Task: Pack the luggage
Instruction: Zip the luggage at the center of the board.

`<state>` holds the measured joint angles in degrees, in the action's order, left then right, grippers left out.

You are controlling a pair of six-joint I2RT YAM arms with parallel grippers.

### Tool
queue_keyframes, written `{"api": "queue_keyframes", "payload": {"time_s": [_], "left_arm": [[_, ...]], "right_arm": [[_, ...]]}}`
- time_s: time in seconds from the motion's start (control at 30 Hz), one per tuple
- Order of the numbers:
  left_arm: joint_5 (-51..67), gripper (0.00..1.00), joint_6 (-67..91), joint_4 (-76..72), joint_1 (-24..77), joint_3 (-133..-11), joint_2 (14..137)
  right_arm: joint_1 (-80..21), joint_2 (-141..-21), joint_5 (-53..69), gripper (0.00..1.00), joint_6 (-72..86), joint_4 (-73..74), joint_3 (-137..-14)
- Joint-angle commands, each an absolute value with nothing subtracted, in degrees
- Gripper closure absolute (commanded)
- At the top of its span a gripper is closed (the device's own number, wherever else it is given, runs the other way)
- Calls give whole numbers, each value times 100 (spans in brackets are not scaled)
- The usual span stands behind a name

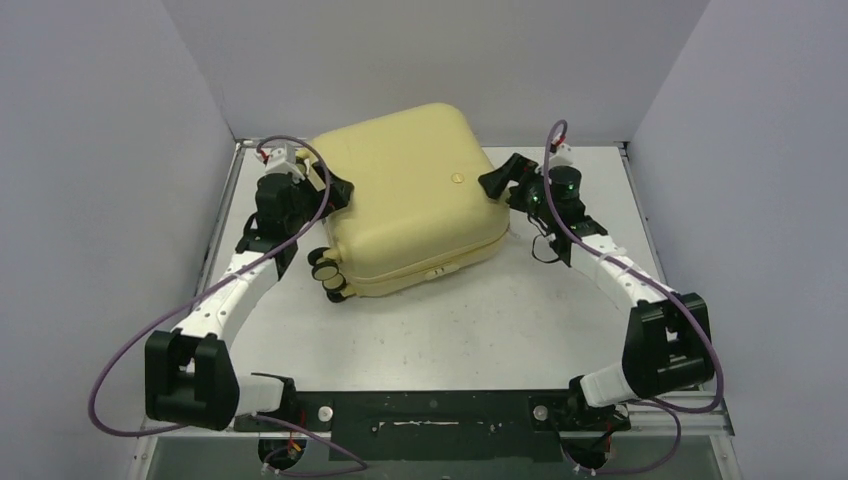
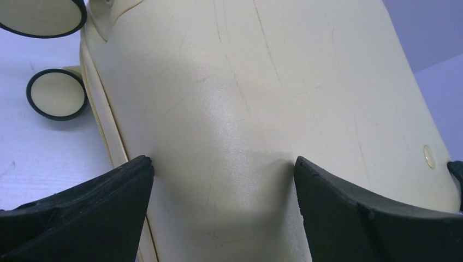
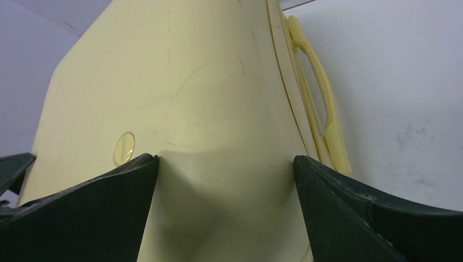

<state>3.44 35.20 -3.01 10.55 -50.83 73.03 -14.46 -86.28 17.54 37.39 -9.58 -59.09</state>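
The luggage (image 1: 410, 195) blocks the far table (image 1: 470, 330); nearer half passable.

Closed pale yellow luggage (image 1: 410, 195) lies flat, wheels facing near-left.

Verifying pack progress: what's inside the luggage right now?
Cannot be seen: the luggage lies shut, shell halves together along the seam. Only its outer shell, wheels and side handle show.

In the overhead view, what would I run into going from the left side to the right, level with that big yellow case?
left gripper → luggage → right gripper. The wheels of the luggage sit directly below the left gripper, so their place in the order is unclear and they are left out.
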Motion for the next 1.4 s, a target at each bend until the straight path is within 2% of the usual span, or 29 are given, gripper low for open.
{"api": "queue_keyframes", "payload": {"time_s": [0.0,0.17,0.27,0.4,0.53,0.63,0.73,0.9,1.03,1.27,1.37], "left_arm": [[2585,9,3291,-280,1447,-5365,8103],[2728,9,3165,-336,1460,-5926,8645],[2580,8,3092,-232,1456,-6197,8789],[1478,4,2835,349,1320,-6413,8252],[-277,3,2889,1068,1226,-6487,7076],[-1144,3,2990,1412,1232,-6360,6145],[-1216,3,3324,1638,1250,-6082,5338],[-376,3,4371,2556,1308,-5491,4548],[436,3,4899,2896,1506,-4835,4030],[961,3,4916,2904,1762,-4312,3429],[1273,3,4891,2618,1767,-4102,3574]], "right_arm": [[-2114,-8116,2888,7,4330,638,-4536],[-2717,-7003,2185,7,4995,607,-3454],[-3079,-6337,1727,6,5296,821,-3225],[-3105,-5546,784,4,4827,1850,-3890],[-2874,-5672,37,1,3833,2762,-5370],[-2386,-6057,152,0,3437,2769,-6227],[-1641,-6642,935,0,3340,2173,-6713],[-1407,-8395,1888,2,2963,1208,-8023],[-1249,-9588,2196,2,2939,387,-8961],[-1155,-11826,2856,2,2348,1145,-11536],[-1107,-12278,3341,2,2281,1262,-11732]]}}
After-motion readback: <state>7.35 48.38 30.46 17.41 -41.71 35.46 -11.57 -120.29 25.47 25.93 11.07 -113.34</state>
